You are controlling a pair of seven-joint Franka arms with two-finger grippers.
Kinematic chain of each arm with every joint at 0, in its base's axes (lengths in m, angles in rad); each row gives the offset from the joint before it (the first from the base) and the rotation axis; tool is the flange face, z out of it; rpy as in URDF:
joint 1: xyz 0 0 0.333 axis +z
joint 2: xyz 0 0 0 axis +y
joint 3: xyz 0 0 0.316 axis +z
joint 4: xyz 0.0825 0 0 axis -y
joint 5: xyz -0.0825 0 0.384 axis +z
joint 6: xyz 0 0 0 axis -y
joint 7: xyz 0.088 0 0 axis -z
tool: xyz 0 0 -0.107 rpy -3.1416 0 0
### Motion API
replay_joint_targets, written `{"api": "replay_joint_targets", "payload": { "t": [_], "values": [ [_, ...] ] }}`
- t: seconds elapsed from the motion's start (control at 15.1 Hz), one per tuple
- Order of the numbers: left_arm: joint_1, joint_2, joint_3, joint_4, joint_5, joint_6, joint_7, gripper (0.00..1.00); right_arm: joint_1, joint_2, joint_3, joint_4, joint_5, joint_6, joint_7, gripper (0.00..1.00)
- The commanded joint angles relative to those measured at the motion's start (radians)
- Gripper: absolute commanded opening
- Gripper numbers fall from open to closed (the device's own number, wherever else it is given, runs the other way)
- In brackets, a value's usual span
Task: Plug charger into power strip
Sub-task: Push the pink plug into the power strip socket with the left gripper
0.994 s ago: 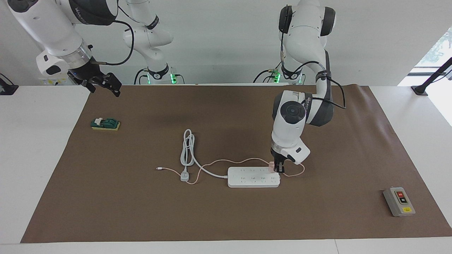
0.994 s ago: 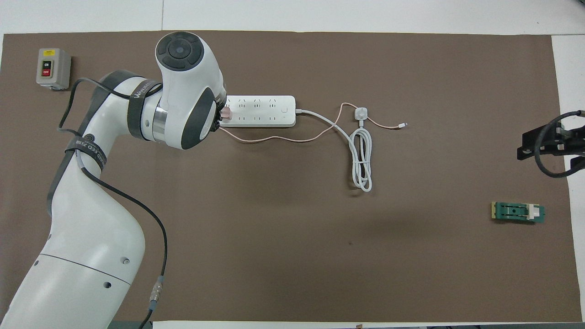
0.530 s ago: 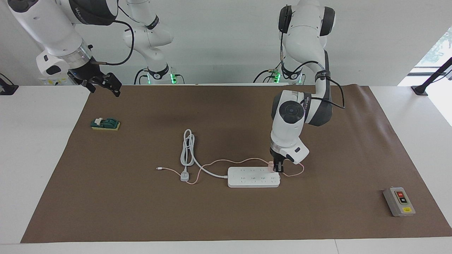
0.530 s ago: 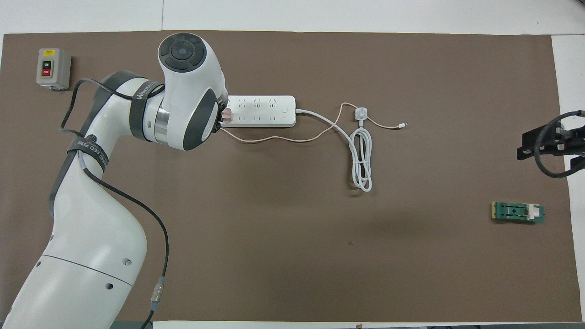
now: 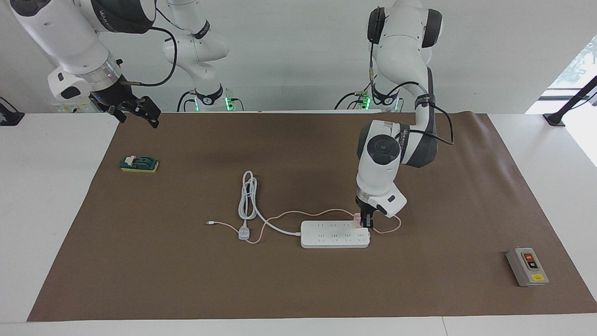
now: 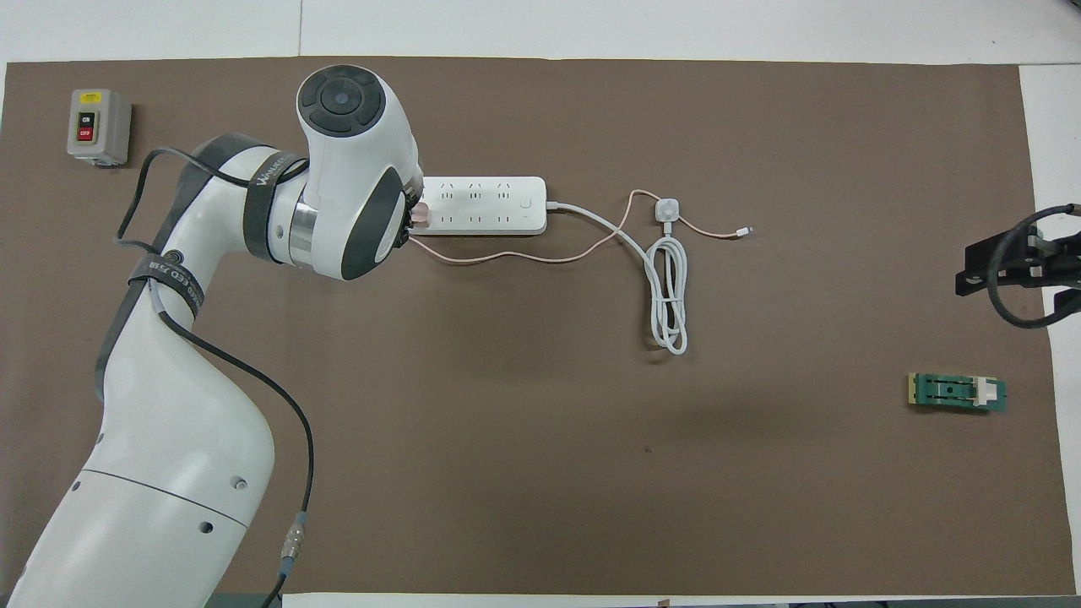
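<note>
The white power strip (image 5: 333, 234) lies flat mid-mat; it also shows in the overhead view (image 6: 481, 205). The pale pink charger (image 5: 357, 219) stands on the strip's end toward the left arm's end of the table, on the socket row nearer the robots; it also peeks out in the overhead view (image 6: 420, 214). My left gripper (image 5: 364, 223) points straight down and is shut on the charger. Its wrist hides the fingers from above. The thin pink cable (image 5: 298, 213) trails over the mat beside the strip. My right gripper (image 5: 135, 112) waits open, raised over the mat's edge.
The strip's thick white cord (image 5: 247, 196) lies coiled toward the right arm's end, with its white plug (image 5: 244, 232). A grey box with red and black buttons (image 5: 527, 266) sits near the mat's corner. A green and yellow block (image 5: 139, 164) lies under the right gripper's side.
My left wrist has shifted slightly toward the right arm's end while the gripper stays shut on the charger at the strip. The right arm has not moved.
</note>
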Motion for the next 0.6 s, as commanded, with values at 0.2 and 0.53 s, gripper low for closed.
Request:
{"api": "replay_joint_targets", "payload": {
  "t": [0.2,0.53],
  "values": [
    [-0.008,0.035,0.0,-0.104,-0.029,0.101,0.105,0.0,-0.008,-0.013,0.002,-0.009,0.016,-0.007,-0.009,1.0],
    [-0.003,0.007,0.002,-0.198,-0.032,0.202,0.113,0.0,-0.008,-0.015,0.002,-0.009,0.016,-0.007,-0.009,1.0]
  ]
}}
